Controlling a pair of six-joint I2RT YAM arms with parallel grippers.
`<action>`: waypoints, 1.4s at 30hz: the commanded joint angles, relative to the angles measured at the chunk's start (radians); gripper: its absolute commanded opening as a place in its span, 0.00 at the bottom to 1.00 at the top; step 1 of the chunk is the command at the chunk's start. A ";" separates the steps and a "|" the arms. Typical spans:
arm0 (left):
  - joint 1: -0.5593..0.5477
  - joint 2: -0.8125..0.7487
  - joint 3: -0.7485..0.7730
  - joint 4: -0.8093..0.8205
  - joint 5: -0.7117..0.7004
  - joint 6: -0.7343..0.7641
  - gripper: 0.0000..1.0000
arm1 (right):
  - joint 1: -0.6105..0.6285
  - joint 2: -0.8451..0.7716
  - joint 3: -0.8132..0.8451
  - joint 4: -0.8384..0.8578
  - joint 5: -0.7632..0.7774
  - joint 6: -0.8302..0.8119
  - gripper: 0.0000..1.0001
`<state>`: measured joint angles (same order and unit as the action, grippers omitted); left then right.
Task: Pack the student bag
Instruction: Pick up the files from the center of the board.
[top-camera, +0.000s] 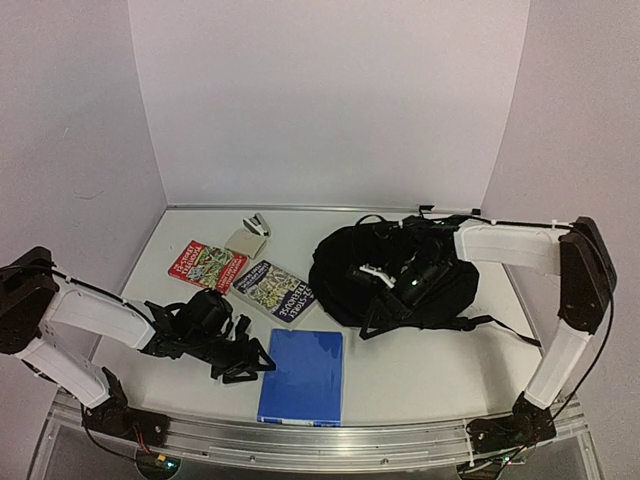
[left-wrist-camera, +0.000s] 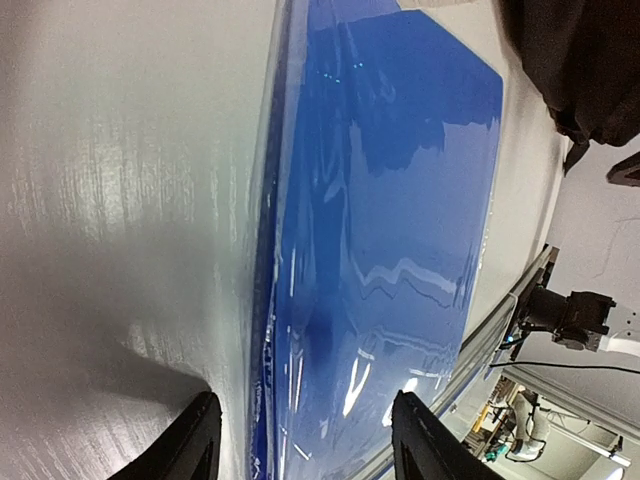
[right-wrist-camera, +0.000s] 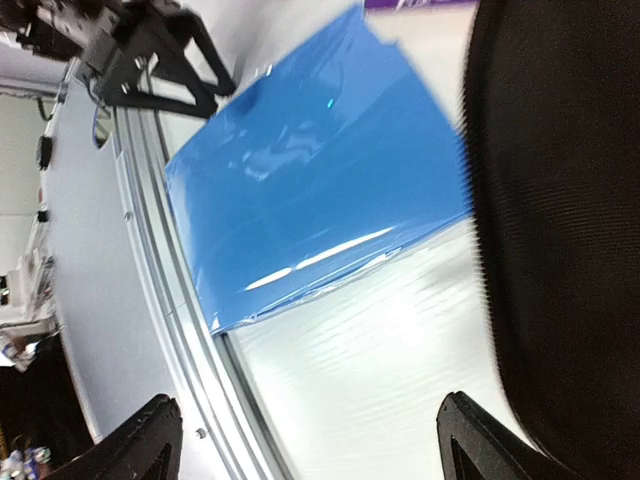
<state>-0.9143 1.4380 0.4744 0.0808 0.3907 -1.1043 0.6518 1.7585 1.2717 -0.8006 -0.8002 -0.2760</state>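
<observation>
On the table (top-camera: 430, 372), student bag (top-camera: 338, 270).

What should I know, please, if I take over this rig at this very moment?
Grippers: the left gripper is open and empty, straddling the left edge of the blue folder. The right gripper is open and empty, at the student bag, not gripping it.
Things: the bag lies back right on the table, the folder front centre. The red book and dark book lie left of the bag, with a small beige item and a stapler behind them.
Done: nothing visibly packed.
Left: everything; the folder looks like the likely first pick.
</observation>
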 joint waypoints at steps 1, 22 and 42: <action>-0.021 0.024 -0.007 0.067 -0.008 -0.028 0.56 | 0.031 0.072 -0.013 0.012 -0.104 -0.003 0.86; -0.169 0.060 0.132 0.091 -0.087 0.104 0.25 | 0.182 0.304 -0.055 0.273 -0.099 0.176 0.72; -0.170 -0.278 0.235 -0.074 -0.229 0.229 0.00 | 0.064 -0.086 -0.006 0.182 -0.002 0.152 0.91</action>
<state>-1.1027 1.2398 0.6297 0.0414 0.2030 -0.9319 0.7773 1.7646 1.2074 -0.5856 -0.8372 -0.1119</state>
